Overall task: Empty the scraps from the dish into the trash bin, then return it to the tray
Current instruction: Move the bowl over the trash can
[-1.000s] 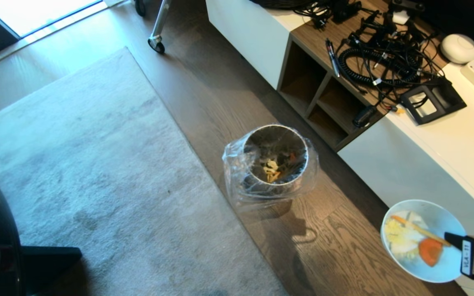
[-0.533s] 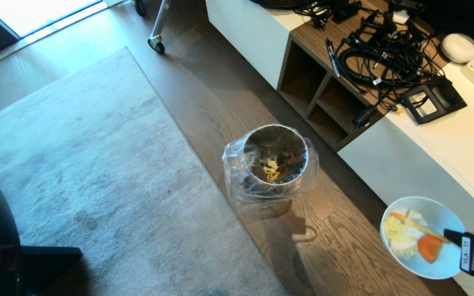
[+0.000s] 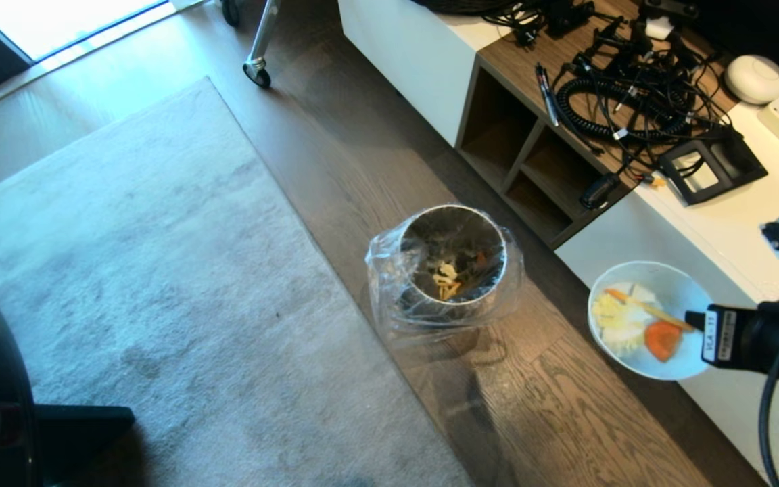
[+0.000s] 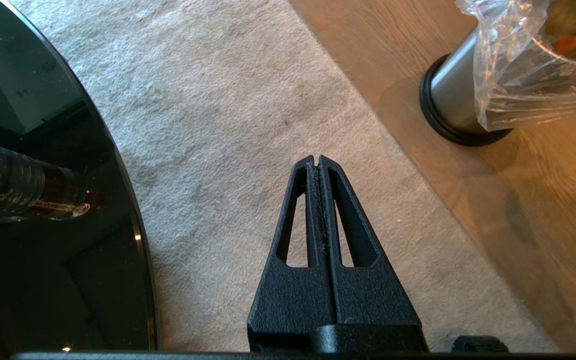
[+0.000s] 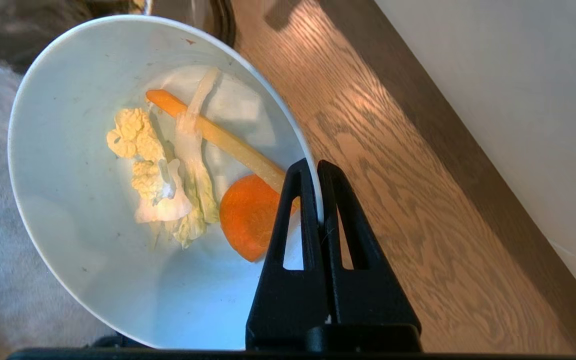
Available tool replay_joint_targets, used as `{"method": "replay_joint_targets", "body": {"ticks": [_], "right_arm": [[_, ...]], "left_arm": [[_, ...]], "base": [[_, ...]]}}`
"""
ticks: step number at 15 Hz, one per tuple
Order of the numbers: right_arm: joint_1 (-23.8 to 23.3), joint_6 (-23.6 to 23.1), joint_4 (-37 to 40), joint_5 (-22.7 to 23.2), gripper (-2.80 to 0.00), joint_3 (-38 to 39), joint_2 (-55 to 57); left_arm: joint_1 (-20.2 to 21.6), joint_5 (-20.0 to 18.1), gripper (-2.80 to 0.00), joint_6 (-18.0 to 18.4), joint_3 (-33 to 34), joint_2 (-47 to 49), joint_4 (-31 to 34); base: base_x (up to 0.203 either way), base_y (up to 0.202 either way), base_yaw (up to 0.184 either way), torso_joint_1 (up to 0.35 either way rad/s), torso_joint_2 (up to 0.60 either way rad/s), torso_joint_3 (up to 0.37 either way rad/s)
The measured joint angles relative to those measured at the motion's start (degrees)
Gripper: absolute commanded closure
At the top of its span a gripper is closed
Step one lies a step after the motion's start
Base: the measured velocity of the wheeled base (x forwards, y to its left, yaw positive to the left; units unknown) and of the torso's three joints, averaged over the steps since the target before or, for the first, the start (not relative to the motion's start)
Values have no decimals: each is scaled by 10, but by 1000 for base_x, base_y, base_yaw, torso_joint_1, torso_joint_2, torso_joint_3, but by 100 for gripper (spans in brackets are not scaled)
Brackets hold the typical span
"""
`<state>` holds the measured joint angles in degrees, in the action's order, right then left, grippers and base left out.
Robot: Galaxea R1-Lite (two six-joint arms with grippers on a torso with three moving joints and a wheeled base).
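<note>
The white dish (image 3: 660, 281) hangs in the air to the right of the trash bin (image 3: 454, 253), above the wood floor. My right gripper (image 3: 694, 321) is shut on its rim; in the right wrist view the rim (image 5: 313, 190) sits pinched between the two black fingers of that gripper (image 5: 316, 167). Scraps (image 5: 178, 165) lie inside the dish (image 5: 68, 125): pale yellow leaf pieces, a long strip and an orange slice (image 3: 662, 338). The steel bin holds earlier scraps (image 3: 447, 279) in its clear bag. My left gripper (image 4: 317, 161) is shut and empty over the rug. The tray is out of view.
A white low cabinet (image 3: 754, 237) with cables (image 3: 633, 95) on top runs along the right, close behind the dish. A grey rug (image 3: 146, 284) covers the left floor. A dark round glass table edge (image 4: 68, 150) is by the left arm.
My right gripper has carried the dish up the picture and left, nearer the bin. The bin and the left arm have not moved.
</note>
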<state>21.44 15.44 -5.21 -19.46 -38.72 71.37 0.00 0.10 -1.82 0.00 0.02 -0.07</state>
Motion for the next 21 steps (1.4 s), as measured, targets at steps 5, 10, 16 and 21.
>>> {"method": "replay_joint_targets", "body": {"ticks": [5, 10, 16, 21], "right_arm": [[1, -100, -216, 1, 0, -21, 122], [30, -185, -414, 3, 0, -24, 222], [69, -336, -599, 33, 0, -24, 320], [72, -467, -719, 111, 0, -25, 386]], "left_arm": [[0, 0, 0, 0, 0, 0, 0], [0, 0, 0, 0, 0, 0, 0], [0, 0, 0, 0, 0, 0, 0], [0, 0, 0, 0, 0, 0, 0]], "base": [[0, 0, 0, 0, 0, 0], [0, 0, 0, 0, 0, 0], [0, 0, 0, 0, 0, 0], [0, 0, 0, 0, 0, 0]]}}
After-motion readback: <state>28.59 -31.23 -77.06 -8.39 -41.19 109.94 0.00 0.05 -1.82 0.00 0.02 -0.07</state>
